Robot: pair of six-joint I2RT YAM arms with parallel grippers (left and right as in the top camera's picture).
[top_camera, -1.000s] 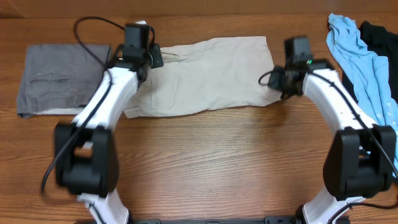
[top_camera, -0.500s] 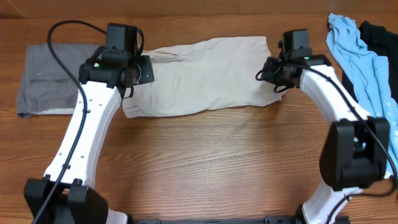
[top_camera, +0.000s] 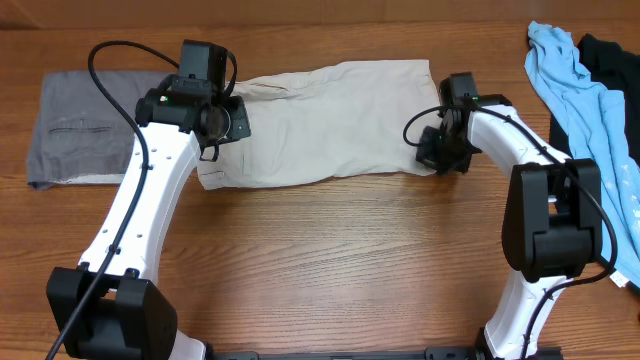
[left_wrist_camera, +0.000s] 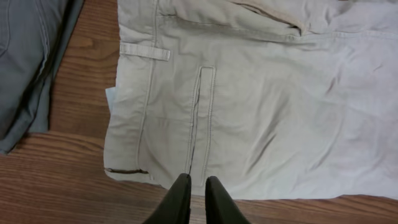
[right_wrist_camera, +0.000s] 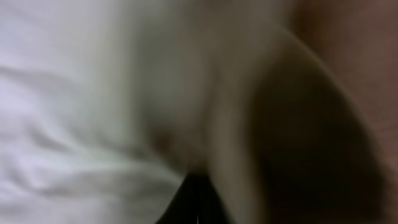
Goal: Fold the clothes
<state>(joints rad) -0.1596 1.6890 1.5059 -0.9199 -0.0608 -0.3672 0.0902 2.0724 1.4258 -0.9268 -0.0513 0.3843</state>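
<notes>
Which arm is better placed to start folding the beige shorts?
Probably right: the right end effector sits low against the shorts' hem edge; the left end effector hovers above the waistband end.

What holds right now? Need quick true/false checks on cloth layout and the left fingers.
1. The beige shorts lie spread out between a grey garment and a blue garment. True.
2. The grey garment lies on top of the shorts. False: it lies beside them, and the left wrist view shows bare wood between the two.
3. The blue garment lies at the right edge of the overhead view. True.
4. The left fingers are spread wide. False: they stand almost together, at the shorts' near edge.
5. A black garment lies next to the grey one. False: it lies by the blue one, on the opposite side.
</notes>
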